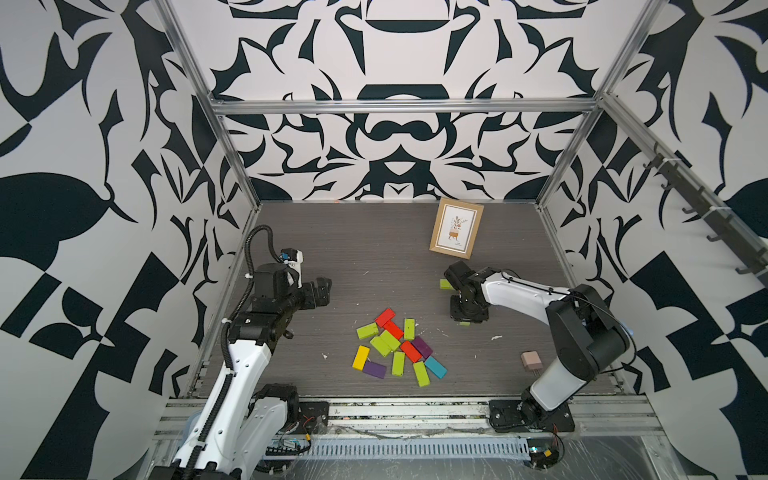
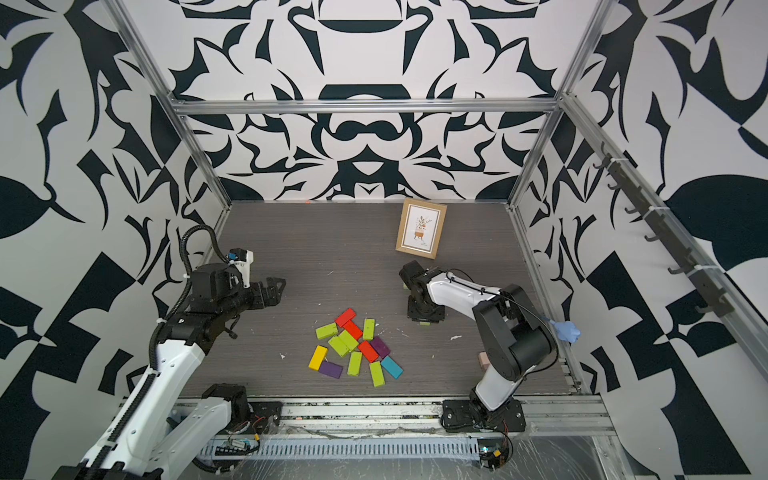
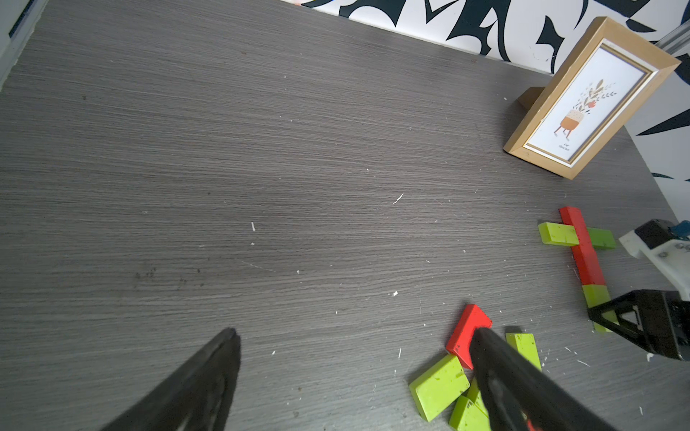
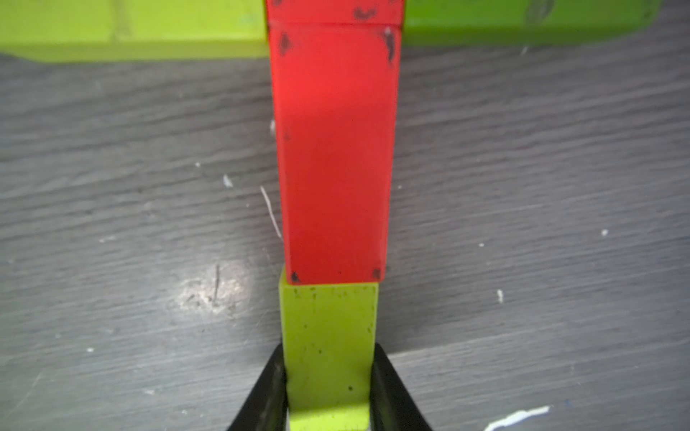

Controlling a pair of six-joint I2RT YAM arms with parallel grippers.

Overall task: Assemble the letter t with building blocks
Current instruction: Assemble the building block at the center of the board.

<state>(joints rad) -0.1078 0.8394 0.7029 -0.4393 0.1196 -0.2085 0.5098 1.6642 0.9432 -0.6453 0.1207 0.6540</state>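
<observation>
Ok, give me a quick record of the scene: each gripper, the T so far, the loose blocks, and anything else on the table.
left gripper: open, empty, near the pile
right gripper: opening around the lime block
T: red stem, a green block either side, lime block at its foot
pile: loose lime, red, purple, yellow and teal blocks
other: frame, pink adapter

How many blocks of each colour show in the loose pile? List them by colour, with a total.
lime green blocks: 6
red blocks: 3
purple blocks: 2
yellow block: 1
teal block: 1
Total: 13
</observation>
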